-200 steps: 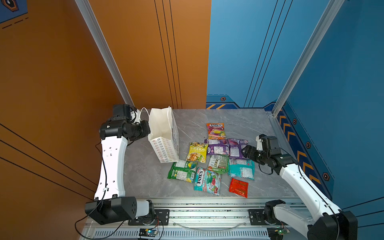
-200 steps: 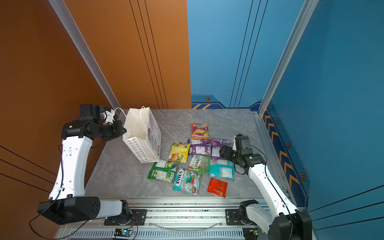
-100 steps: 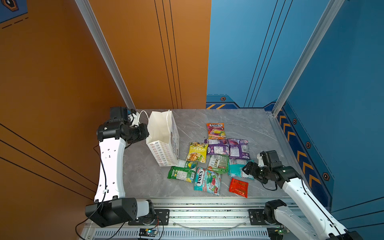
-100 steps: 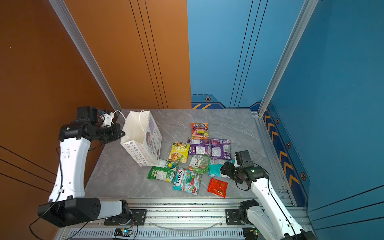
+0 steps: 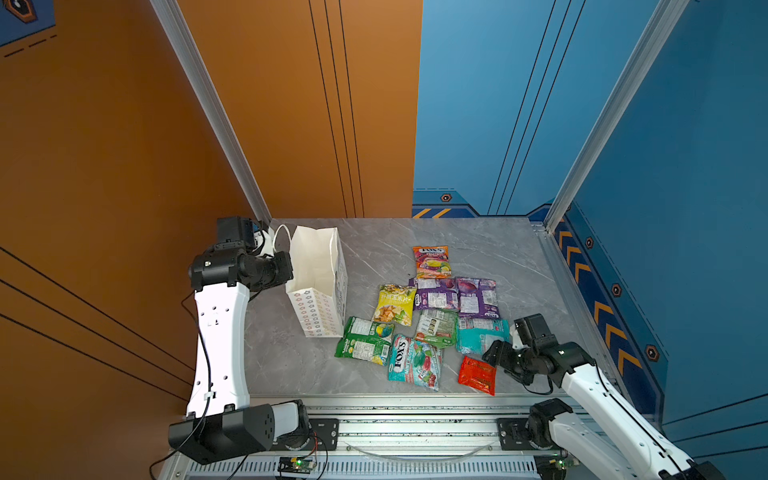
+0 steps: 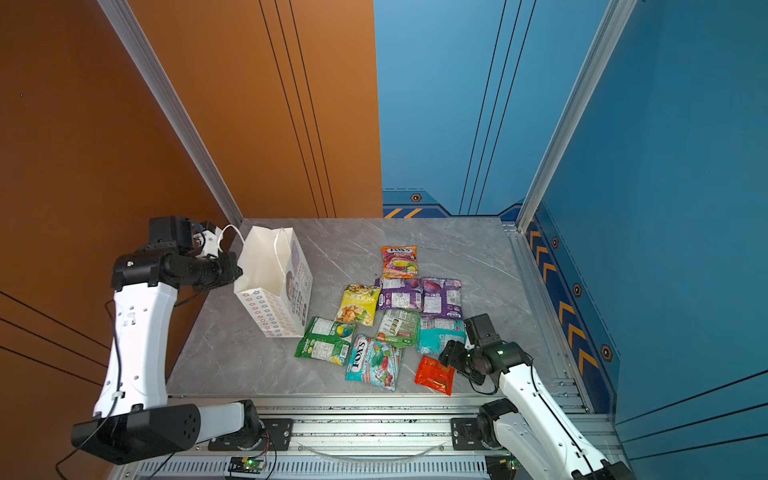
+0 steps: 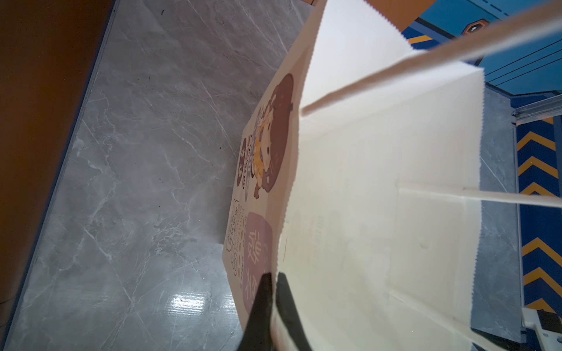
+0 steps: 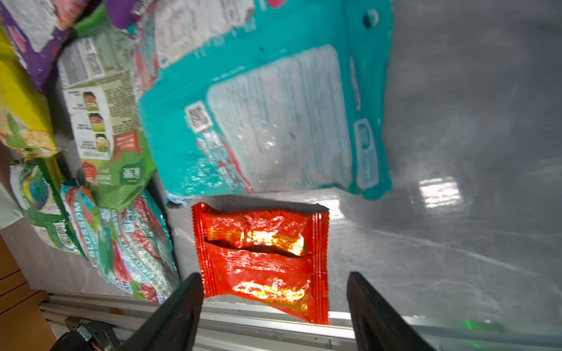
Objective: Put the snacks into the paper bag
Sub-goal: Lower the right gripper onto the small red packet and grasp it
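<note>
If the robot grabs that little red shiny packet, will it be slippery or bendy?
Probably a bit of both. The red packet looks glossy and crinkled, so the open right gripper might slide on it unless it pinches firmly. It lies thin and flat on the table, so it will likely flop or bend when lifted. It seems small, so probably light.

Both arms have white link shells with black joint housings and black bases on a silver rail. A thin black cable (image 5: 198, 332) runs along the left arm. Each tool has slim black fingers (image 8: 173, 316).
</note>
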Robot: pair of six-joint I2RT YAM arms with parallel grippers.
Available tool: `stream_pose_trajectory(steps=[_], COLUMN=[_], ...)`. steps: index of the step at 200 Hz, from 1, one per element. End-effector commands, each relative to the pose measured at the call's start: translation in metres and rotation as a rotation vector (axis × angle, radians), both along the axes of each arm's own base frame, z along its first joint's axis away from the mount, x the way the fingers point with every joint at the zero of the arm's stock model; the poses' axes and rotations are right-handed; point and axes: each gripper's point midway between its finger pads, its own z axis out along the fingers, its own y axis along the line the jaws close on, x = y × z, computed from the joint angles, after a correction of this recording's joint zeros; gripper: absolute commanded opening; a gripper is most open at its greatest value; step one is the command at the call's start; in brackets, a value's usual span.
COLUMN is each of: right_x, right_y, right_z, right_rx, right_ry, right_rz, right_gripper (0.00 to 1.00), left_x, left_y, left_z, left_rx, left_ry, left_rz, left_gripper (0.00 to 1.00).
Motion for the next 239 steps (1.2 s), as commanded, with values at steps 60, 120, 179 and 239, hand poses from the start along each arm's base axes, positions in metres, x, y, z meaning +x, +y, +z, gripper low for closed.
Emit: stream_pose_trajectory(steps=[60,120,179,239], right_x=[-0.011,-0.002,0.012,0.019], right_y=[0.011,0.027,0.052,0.085], right_z=[-0.027,-0.033,-0.022,0.002], right_rx=[0.095,0.196,0.282,0.298], right_ry=[0.045,0.024,-0.035,-0.09], right_rz=[-0.066,-0.109,-0.063,0.124], right_gripper=[0.74,0.74,0.7,0.71], left_x=[0.007,0.007,0.005,0.002], left_y=[-0.006,-0.012,-0.011,-0.007], left_z=[-0.026,-0.034,-0.032,-0.028], left_rx=[-0.002,-0.021,-0.016,-0.009], left_ry=[0.092,0.113,0.109,0.098], left_rz=[-0.033,-0.05,-0.042,-0.003], left_gripper=[0.06,0.06,0.07,0.28])
